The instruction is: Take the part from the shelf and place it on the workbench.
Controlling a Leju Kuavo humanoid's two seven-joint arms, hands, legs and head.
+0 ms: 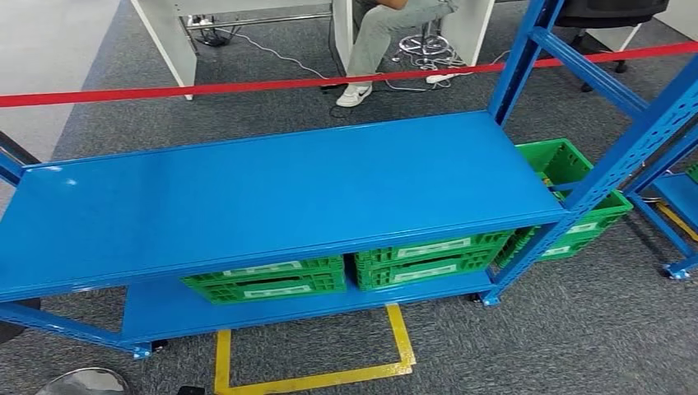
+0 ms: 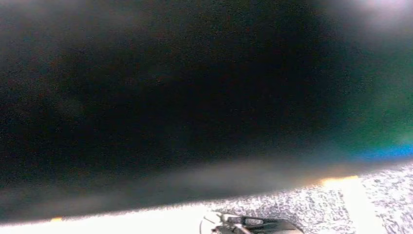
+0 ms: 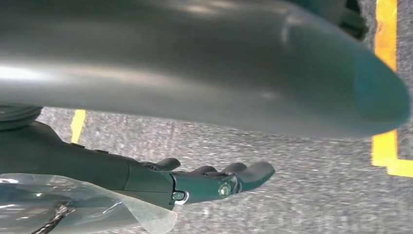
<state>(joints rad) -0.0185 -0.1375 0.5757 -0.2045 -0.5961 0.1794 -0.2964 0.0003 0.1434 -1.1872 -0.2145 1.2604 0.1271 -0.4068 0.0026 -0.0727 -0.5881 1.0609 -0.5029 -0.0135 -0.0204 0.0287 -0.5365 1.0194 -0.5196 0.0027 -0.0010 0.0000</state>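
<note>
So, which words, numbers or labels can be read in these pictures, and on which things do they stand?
None can be read.
White labels on the green crates under the blue shelf: too small and blurred.
Label on the crate beside the shelf: also blurred.

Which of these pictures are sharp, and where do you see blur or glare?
Head view: sharp, evenly lit, soft sheen on the blue shelf. Left wrist view: mostly dark and blurred, an overexposed pale strip along one edge. Right wrist view: a large blurred grey body close to the lens; the right hand and carpet are clearer.
</note>
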